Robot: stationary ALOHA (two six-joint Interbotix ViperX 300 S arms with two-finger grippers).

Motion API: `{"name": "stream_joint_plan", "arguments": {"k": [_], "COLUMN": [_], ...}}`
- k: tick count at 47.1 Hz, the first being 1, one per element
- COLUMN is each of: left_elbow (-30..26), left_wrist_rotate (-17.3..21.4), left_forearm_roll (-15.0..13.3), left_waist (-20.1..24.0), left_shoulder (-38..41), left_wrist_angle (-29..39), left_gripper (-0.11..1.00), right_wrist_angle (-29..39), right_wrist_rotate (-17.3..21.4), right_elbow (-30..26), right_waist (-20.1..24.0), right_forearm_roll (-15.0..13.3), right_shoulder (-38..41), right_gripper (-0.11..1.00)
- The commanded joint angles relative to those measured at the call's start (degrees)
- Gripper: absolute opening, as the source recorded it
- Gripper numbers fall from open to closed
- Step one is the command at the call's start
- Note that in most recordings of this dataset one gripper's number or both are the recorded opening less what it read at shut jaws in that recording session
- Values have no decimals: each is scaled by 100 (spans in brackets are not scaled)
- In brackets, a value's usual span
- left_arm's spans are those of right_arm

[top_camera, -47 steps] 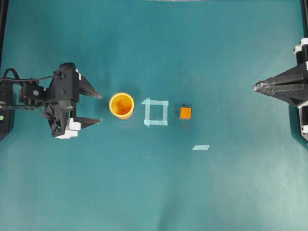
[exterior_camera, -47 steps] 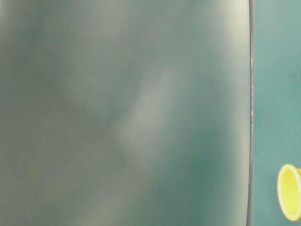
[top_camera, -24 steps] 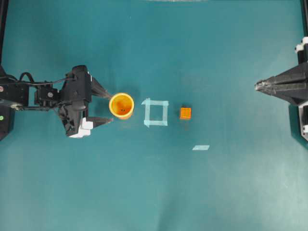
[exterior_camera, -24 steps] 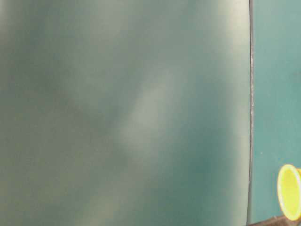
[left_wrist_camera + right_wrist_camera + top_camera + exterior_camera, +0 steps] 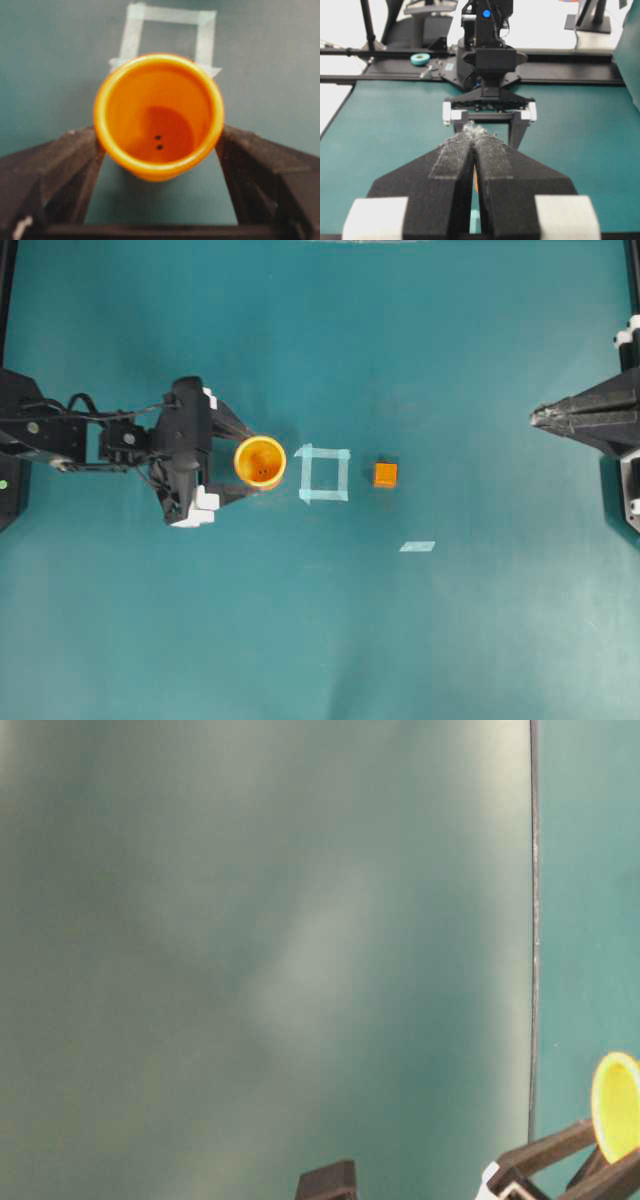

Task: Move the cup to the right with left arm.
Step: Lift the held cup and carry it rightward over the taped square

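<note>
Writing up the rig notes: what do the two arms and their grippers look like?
Both arms are black. The left arm is jointed with loose black cables along it; its left gripper has two tapered black fingers and white blocks at the finger base. The right gripper has two wedge-shaped black fingers with frayed grey padding at the tips and white blocks at the rear.

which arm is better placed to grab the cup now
Left. Its gripper is open with a finger on each side of the cup. The right gripper is shut at the far edge, beyond the tape square and cube.
</note>
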Motion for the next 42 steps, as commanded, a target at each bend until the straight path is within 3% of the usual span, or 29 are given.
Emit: {"name": "stream_joint_plan", "arguments": {"k": [1, 20, 32, 42], "left_elbow": [-202, -325, -264, -290], "left_wrist_rotate": [-9, 88, 105, 97], "left_forearm_roll": [9, 9, 9, 9], "left_waist": [-62, -123, -132, -141], "left_shoulder": [44, 272, 255, 141], "left_wrist_angle": [-62, -211, -439, -527], "left_gripper": [80, 80, 65, 65], "right_wrist_angle": [18, 26, 35, 35], "right_wrist_rotate": [0, 9, 18, 18], "right_elbow": [-185, -193, -193, -193], "right_waist": [9, 9, 9, 9], "right_forearm_roll": [9, 9, 9, 9], "right_shoulder": [9, 0, 18, 18], "right_gripper": [0, 0, 0, 0]}}
